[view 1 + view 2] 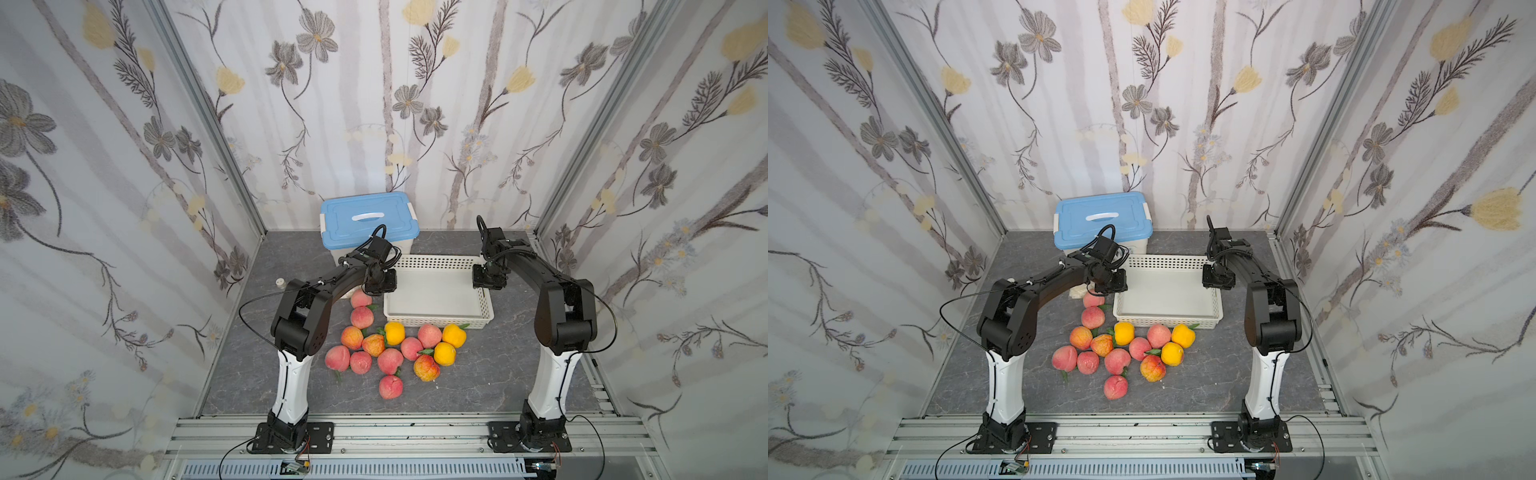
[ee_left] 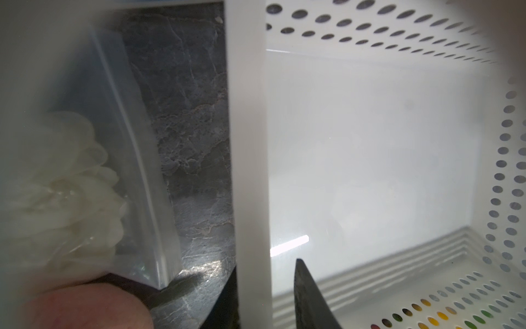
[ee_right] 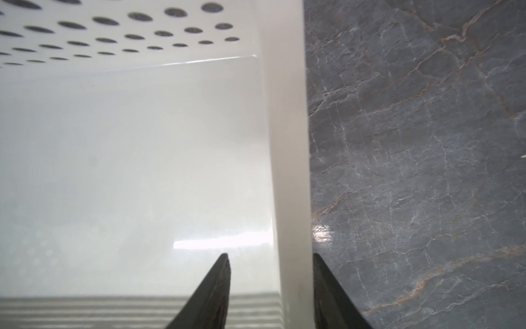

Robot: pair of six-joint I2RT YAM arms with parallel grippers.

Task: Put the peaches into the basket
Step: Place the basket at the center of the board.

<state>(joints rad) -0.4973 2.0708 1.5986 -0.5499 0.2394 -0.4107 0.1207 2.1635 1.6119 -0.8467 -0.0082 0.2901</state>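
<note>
Straddling side rims of basket (image 1: 436, 322) with left gripper (image 2: 266, 265) and right gripper (image 3: 270, 255), both slightly open, clamping nothing; presumably seating it beside peaches (image 1: 390, 360).

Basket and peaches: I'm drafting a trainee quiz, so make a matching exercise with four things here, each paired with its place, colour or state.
Things:
1 basket
2 peaches
3 storage box
4 plastic bag

States:
a shut with a blue lid
b white, empty
c see-through, whitish stuff inside
d loose on the table, outside the basket

Pairs: 1-b, 2-d, 3-a, 4-c
</note>
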